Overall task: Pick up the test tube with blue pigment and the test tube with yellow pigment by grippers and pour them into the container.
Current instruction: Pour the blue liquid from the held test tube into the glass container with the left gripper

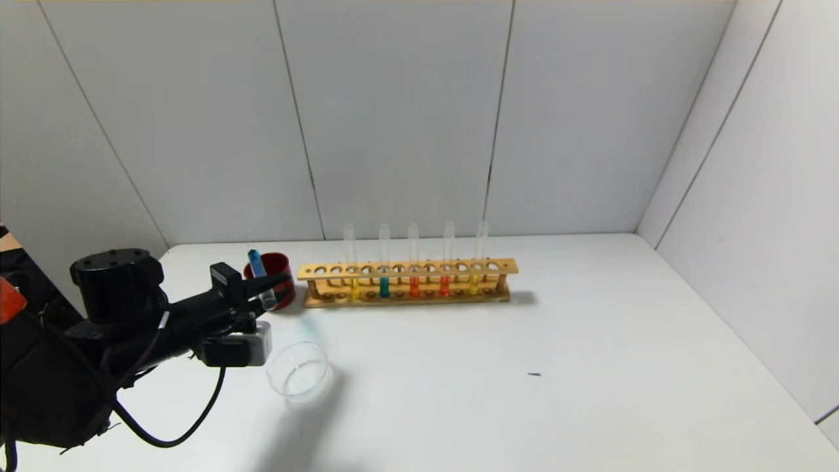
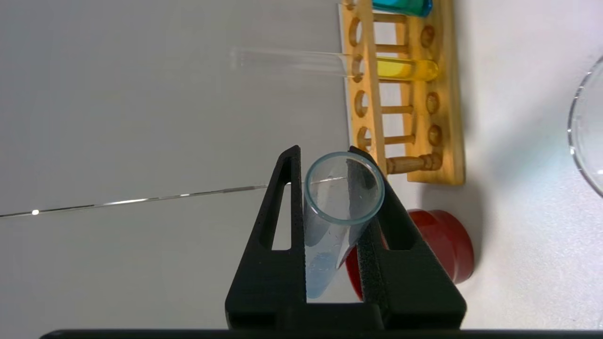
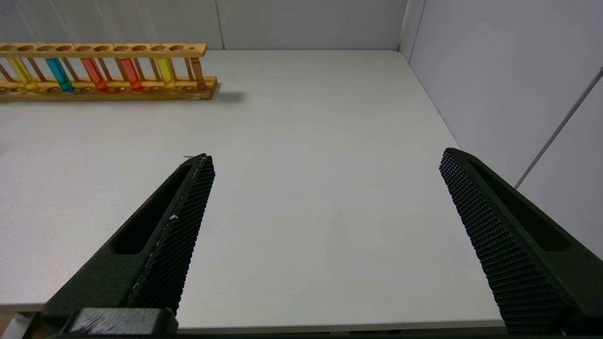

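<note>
Cyan-blue liquid sits in the raised rounded end of the test tube with blue pigment [image 1: 260,278], which is tilted with its open mouth lower, pointing down toward the container [image 1: 299,372]. The left hand [image 2: 340,162] is clenched on this tube, one finger on each side of the glass near its mouth. The tube hangs in front of the dark red cup [image 1: 275,275], just beside the wooden rack's [image 1: 408,283] left end. The container, a clear glass dish, stands on the white worktop [image 1: 557,367] in front of the rack's left end. The test tube with yellow pigment [image 1: 352,262] stands upright in the rack. The right hand [image 3: 325,165] hangs released, fingers wide apart, over bare worktop to the right of the rack.
</note>
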